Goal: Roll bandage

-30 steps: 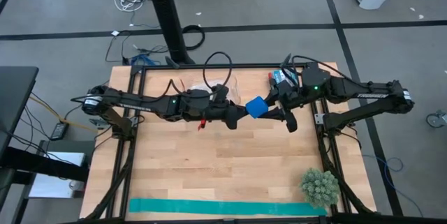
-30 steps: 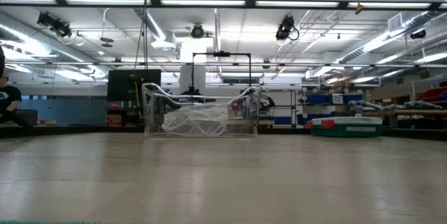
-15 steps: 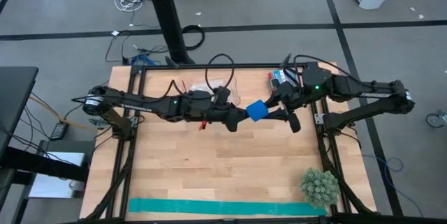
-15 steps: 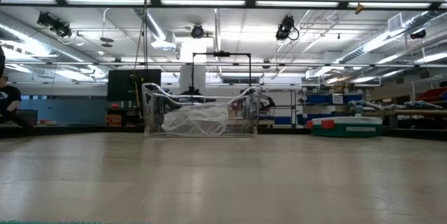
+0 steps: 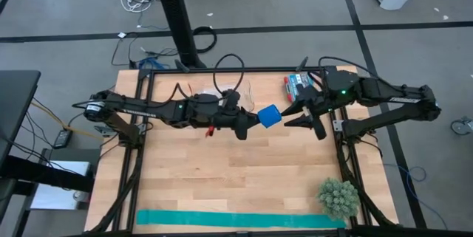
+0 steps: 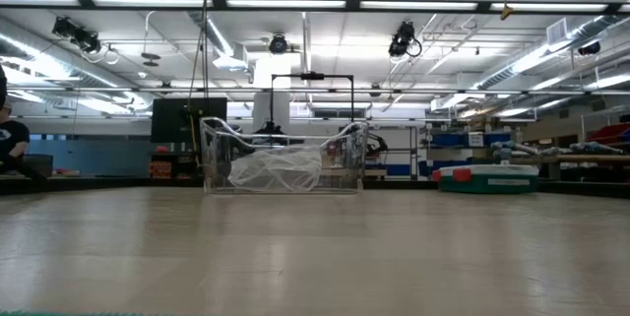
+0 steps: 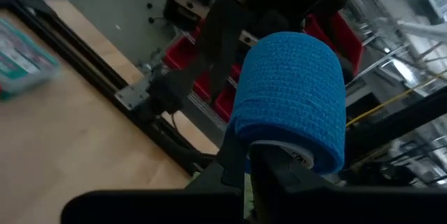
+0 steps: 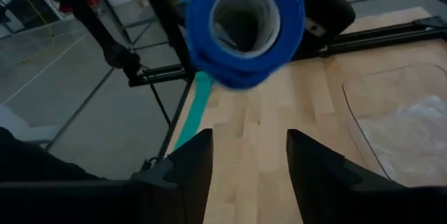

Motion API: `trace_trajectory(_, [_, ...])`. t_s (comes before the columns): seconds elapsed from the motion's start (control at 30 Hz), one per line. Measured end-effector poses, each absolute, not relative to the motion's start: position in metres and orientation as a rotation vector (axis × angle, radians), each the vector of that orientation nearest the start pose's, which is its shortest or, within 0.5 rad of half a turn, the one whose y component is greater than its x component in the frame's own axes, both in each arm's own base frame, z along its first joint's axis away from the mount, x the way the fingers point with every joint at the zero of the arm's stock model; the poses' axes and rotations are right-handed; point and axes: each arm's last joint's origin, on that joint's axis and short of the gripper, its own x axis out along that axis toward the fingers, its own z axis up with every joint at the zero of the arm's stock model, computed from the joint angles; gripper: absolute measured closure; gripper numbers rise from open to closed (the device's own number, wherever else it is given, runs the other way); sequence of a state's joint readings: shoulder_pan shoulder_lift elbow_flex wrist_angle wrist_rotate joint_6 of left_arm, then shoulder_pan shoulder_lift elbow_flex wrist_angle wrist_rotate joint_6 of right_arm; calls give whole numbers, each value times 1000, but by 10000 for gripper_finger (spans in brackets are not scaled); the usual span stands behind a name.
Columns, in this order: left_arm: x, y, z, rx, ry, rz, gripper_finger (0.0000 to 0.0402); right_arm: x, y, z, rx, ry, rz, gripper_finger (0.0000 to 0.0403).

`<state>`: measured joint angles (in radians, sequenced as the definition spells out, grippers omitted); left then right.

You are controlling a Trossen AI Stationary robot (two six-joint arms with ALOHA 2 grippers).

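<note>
Wooden worktop (image 5: pixel 244 170), and the bandage (image 5: pixel 270 115) is rolled up mid-air above it, pinched tight by the left hand (image 5: pixel 255 121). Right hand (image 5: pixel 301 117) sits at 3 o'clock of it, fingers spread and empty, roll's hollow core pointing straight at it.

Robotics lab/warehouse, exposed ceiling w/ strip lights (image 6: pixel 295 3), storage shelving (image 6: pixel 472 149), wooden workbench (image 5: pixel 236 170)

Two dark arms meeting over a wooden table (image 5: pixel 222 170), left gripper (image 5: pixel 250 124) clamped on a rolled blue bandage (image 5: pixel 269 116), right gripper (image 5: pixel 301 115) spread just beside it, teal-green strip (image 5: pixel 236 220) along the near edge, spiky green ball (image 5: pixel 338 197) near the corner
</note>
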<state>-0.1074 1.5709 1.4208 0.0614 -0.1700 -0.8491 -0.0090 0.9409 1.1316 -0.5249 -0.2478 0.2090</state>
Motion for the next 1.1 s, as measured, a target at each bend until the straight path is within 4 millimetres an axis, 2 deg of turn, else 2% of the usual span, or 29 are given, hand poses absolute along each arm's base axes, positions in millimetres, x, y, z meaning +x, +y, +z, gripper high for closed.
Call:
trace_trajectory(0.2, [351,-32,393,-724,66,116,389,174,6,395,246,335,204,216])
trace_trajectory(0.3, [344,-36,392,-659,130,120,390,175,5,394,246,345,187,216])
trace_trajectory(0.57, [330,-55,367,-628,465,62,391,178,4,389,278,382,146,218])
trace_trajectory(0.77, [317,-64,352,-615,684,75,391,194,4,381,305,431,135,218])
trace_trajectory(1.1, [295,-63,355,-588,963,110,392,229,5,365,349,482,171,220])
